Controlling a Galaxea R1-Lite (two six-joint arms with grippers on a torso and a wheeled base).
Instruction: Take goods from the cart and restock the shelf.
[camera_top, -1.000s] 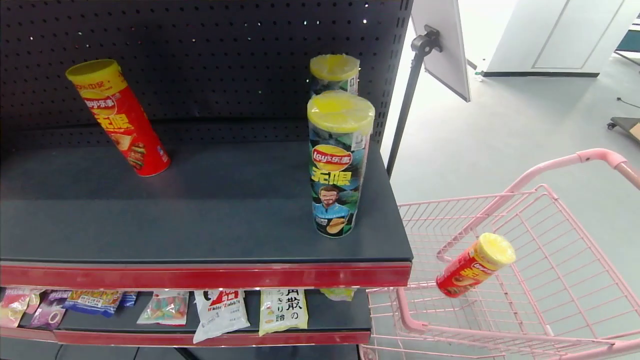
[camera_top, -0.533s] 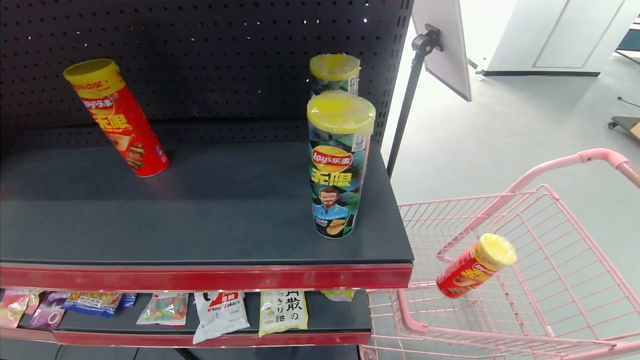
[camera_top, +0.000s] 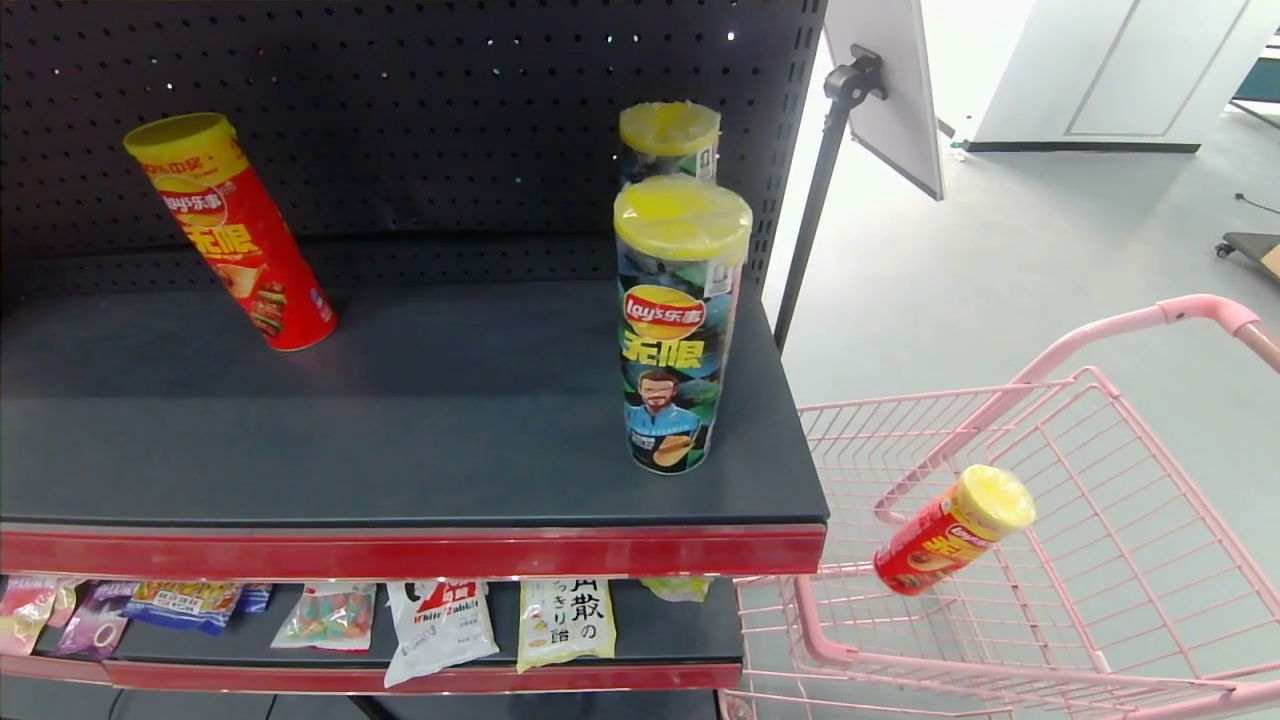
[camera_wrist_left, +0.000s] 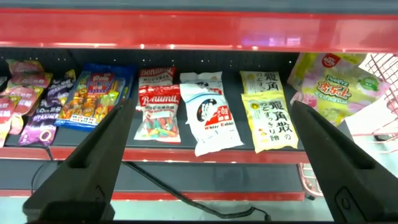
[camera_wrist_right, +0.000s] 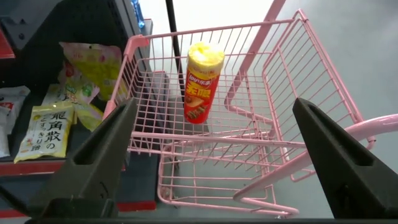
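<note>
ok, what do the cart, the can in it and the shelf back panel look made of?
Cart: pink coated wire, likely metal; thin welded grid.
Red can: glossy printed tube, probably cardboard; yellow plastic-looking lid.
Back panel: dark matte perforated sheet, likely painted metal.

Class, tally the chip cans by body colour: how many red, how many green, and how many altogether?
Red chip cans: 2, red can on the shelf, second red can in the pink cart
Green chip cans: 2, front green can and rear green can, both shelved
Total: 4
</note>
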